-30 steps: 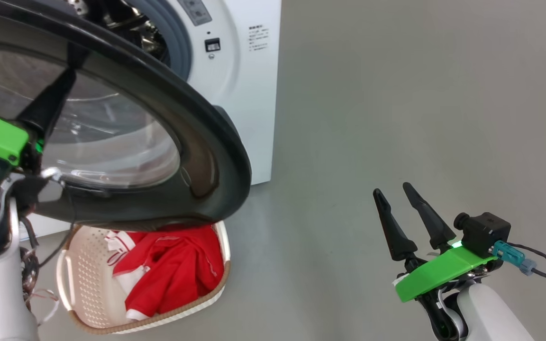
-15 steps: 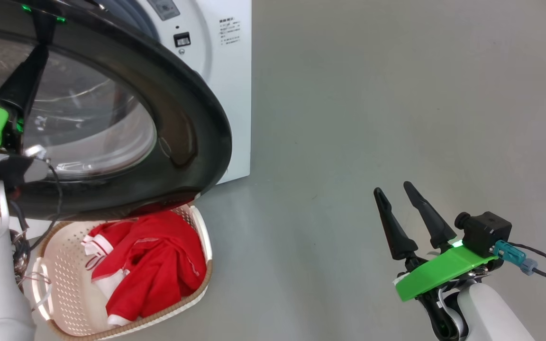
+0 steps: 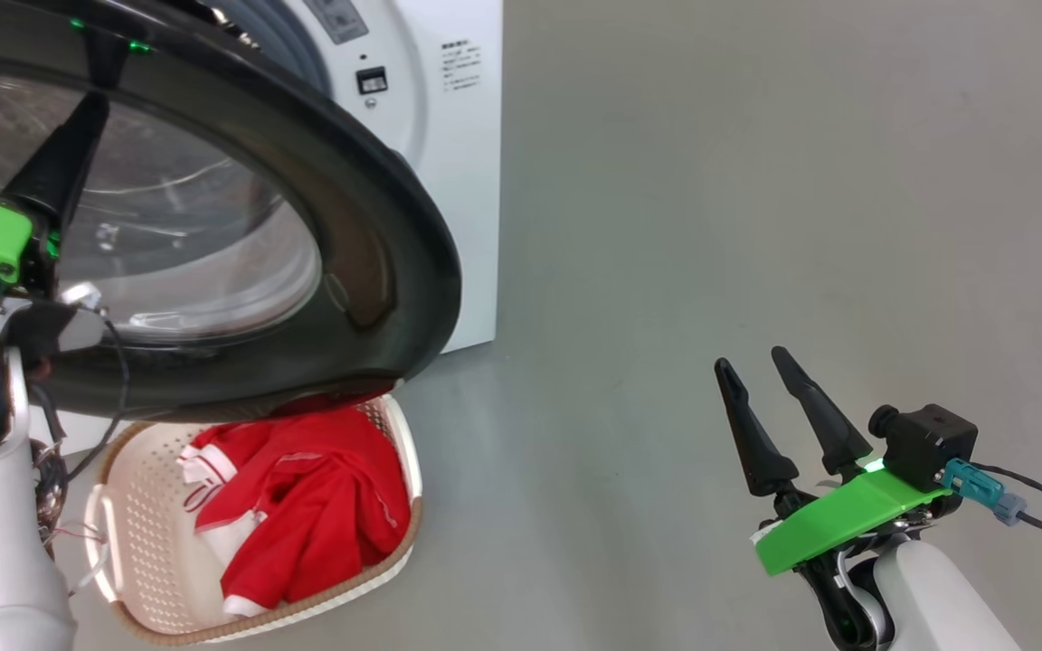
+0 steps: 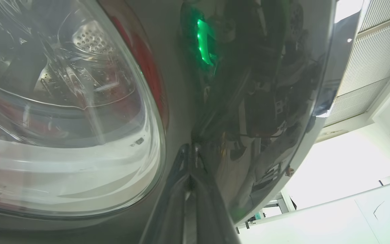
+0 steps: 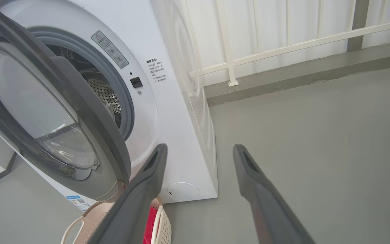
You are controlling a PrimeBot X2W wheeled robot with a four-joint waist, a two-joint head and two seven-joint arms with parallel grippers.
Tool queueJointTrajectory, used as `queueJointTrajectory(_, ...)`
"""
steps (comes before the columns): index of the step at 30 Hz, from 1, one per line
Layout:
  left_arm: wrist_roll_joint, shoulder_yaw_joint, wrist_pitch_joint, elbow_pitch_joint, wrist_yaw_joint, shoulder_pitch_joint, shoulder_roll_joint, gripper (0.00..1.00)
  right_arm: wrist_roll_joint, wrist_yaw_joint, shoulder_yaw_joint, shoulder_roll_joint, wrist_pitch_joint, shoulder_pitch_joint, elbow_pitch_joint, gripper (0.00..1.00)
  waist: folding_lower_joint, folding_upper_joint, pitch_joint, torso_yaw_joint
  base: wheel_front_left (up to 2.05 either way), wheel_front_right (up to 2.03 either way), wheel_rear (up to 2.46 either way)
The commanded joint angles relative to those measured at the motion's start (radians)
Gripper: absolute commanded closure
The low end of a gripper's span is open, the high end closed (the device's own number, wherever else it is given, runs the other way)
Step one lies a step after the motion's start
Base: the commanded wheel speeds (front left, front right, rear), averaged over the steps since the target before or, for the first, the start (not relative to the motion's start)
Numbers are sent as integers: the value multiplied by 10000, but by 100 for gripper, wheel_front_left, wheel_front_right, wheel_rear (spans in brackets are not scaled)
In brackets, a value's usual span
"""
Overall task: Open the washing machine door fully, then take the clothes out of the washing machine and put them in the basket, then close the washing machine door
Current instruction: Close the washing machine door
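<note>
Plenty of bare grey floor [image 3: 756, 181] is seen to the right of the washing machine [image 3: 458, 181]. That's where the right hand [image 3: 750, 359] is held, fingers spread apart with nothing between them, well clear of everything.

Things are tighter on the left. The washing machine door [image 3: 376, 271] is swung out at an angle, and in the head view its lower edge is seen overlapping the far rim of the basket [image 3: 146, 542]. The left hand [image 4: 190, 154] is closed up, fingers together, tips laid right against the door's glossy black rim just beside the glass bowl. That wide rim is mirror-shiny and the clear glass is bulged.

The clothes [image 3: 322, 506], bright red with white trim, are piled in the basket, which is set on the floor at the machine's front.
</note>
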Motion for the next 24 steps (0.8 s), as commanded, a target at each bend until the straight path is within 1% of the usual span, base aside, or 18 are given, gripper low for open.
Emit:
queueJointTrajectory(1,-68,200,85,-239,-134,-298,304,100,-99,27,230,-14,-49,-230,-208,0,0,-1,-89,153,0,0,0)
queueJointTrajectory(10,34,65,111,-484,-210,177,293,100,-72,27,353,-119,-49,-150,-143,0,0,-1,-383,590,0,0,0)
queueJointTrajectory(11,51,45,106,-535,-240,230,295,84,-71,27,359,-133,-49,-143,-139,0,0,-1,-408,647,0,0,0)
queueJointTrajectory(12,51,45,106,-535,-240,230,295,84,-71,27,359,-133,-49,-143,-139,0,0,-1,-408,647,0,0,0)
queueJointTrajectory(13,107,16,89,-600,-290,290,329,71,-71,27,367,-142,-49,-137,-133,0,0,-1,-428,695,0,0,0)
queueJointTrajectory(14,195,-45,86,-676,-368,369,394,61,-69,27,375,-153,-49,-130,-128,0,0,-1,-446,746,0,0,0)
queueJointTrajectory(15,290,-111,86,-765,-463,469,469,53,-66,27,389,-164,-49,-123,-127,0,0,-1,-464,791,0,0,0)
queueJointTrajectory(16,344,-131,60,-851,-531,576,505,28,-63,27,402,-176,-49,-112,-125,0,0,-1,-481,827,0,0,0)
queueJointTrajectory(17,391,-147,39,-945,-573,692,533,7,-61,27,392,-189,-49,-98,-121,0,0,-1,-494,875,0,0,0)
queueJointTrajectory(18,489,-182,15,-1056,-639,820,607,0,-61,27,391,-197,-49,-88,-118,0,0,-1,-505,909,0,0,0)
queueJointTrajectory(24,1000,-217,-390,-1621,-1057,1564,882,0,-59,27,325,-219,-49,-36,-125,0,0,-1,-531,1115,0,0,0)
